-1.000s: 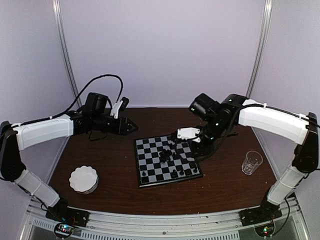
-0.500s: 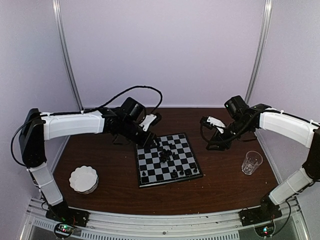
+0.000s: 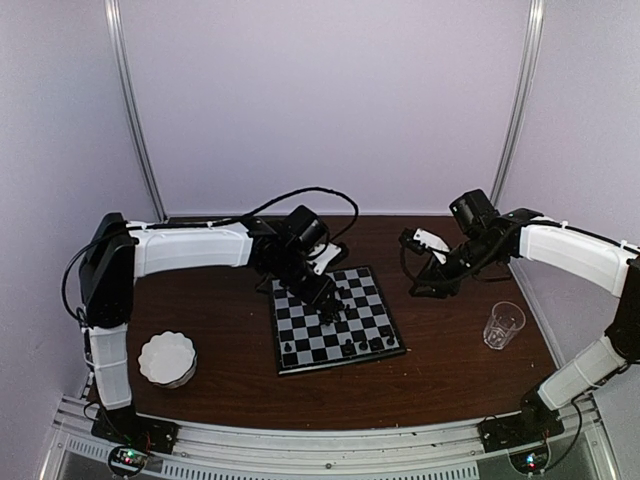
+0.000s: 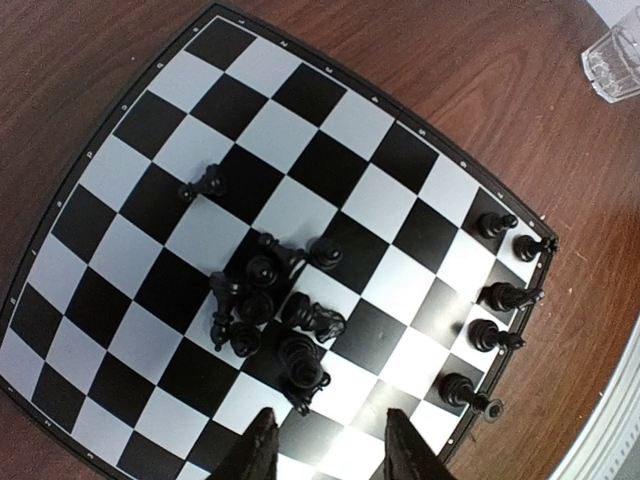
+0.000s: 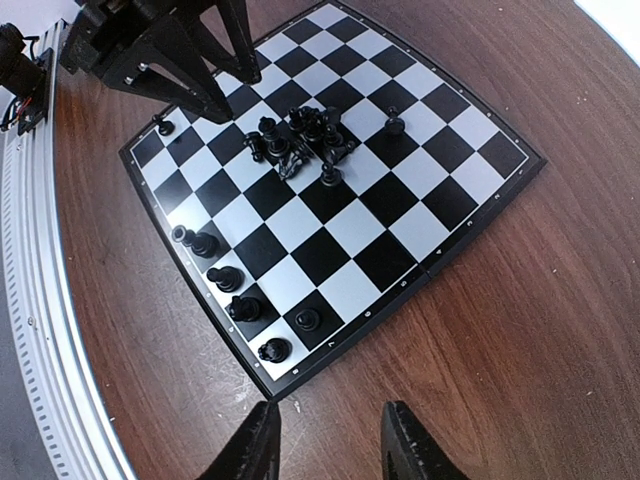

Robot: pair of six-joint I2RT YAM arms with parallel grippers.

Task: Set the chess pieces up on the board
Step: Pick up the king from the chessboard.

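Note:
The board lies at the table's middle. A heap of black chess pieces, some lying on their sides, sits near its centre. Several more pieces stand in a row along one edge, also in the right wrist view. One piece lies apart. My left gripper is open and empty, hovering just beside the heap; it shows from above. My right gripper is open and empty, above bare table off a corner of the board, and in the top view.
A clear glass stands right of the board and shows in the left wrist view. A round white scalloped dish sits front left. A metal rail runs along the table's near edge.
My left arm swung from the back left to above the board's middle. My right arm pulled back off the board to the right a second ago and has held still since.

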